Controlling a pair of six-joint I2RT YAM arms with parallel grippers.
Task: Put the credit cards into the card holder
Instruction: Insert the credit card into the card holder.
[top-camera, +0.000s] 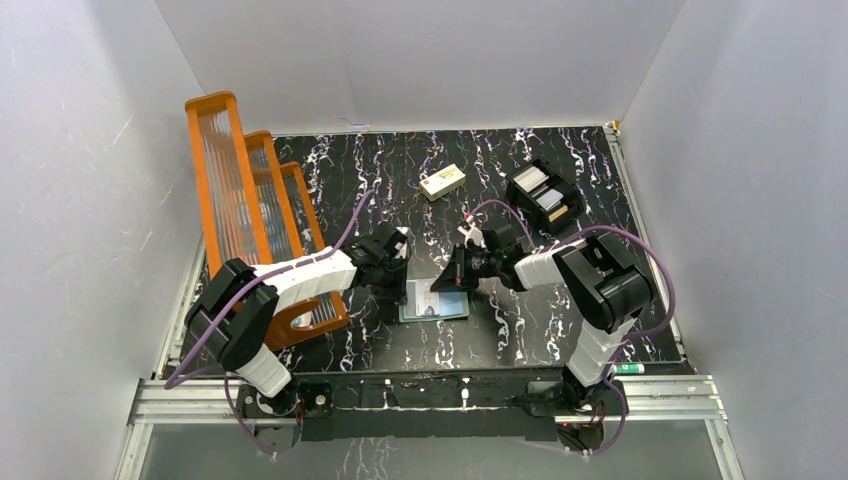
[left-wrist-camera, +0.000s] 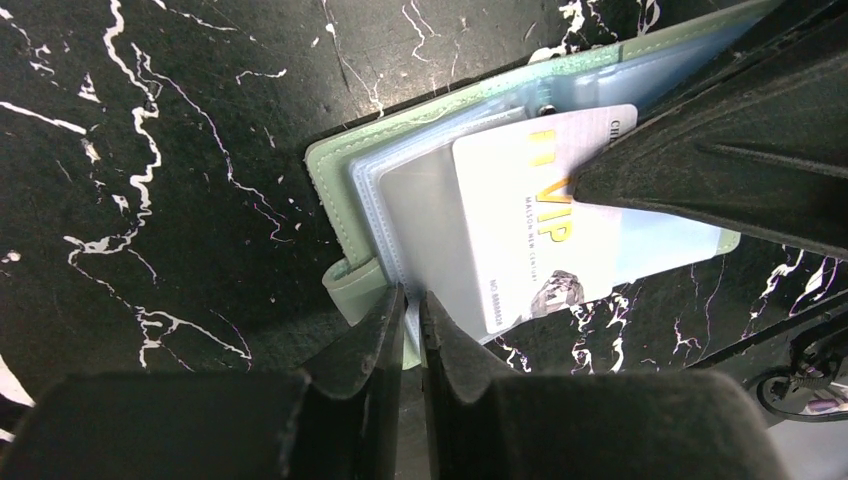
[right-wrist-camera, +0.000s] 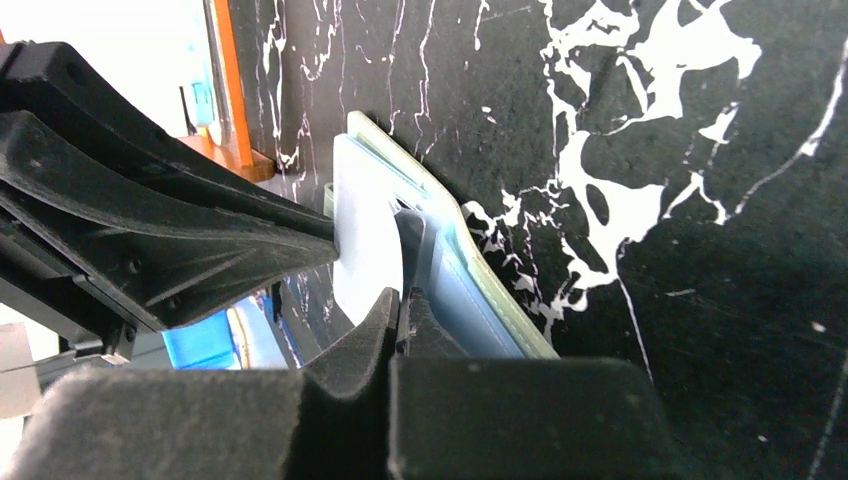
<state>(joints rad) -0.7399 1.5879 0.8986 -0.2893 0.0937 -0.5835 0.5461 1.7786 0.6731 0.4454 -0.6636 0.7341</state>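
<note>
Orange rack (top-camera: 250, 215) with clear panes stands at the left of the top view. Right of it, near the middle of the frame, the left gripper (left-wrist-camera: 412, 298) has its jaws almost together at the edge of a clear sleeve of the card holder (left-wrist-camera: 335, 175). This green holder lies open and flat on the black marbled table (top-camera: 400, 170). A white credit card (left-wrist-camera: 530, 230) with gold VIP letters lies over the sleeves; whether it is inside one I cannot tell. The right gripper (right-wrist-camera: 403, 298) is closed on this card. In the upper middle is a cream block, and in the upper right a black tray (top-camera: 545, 195).
</note>
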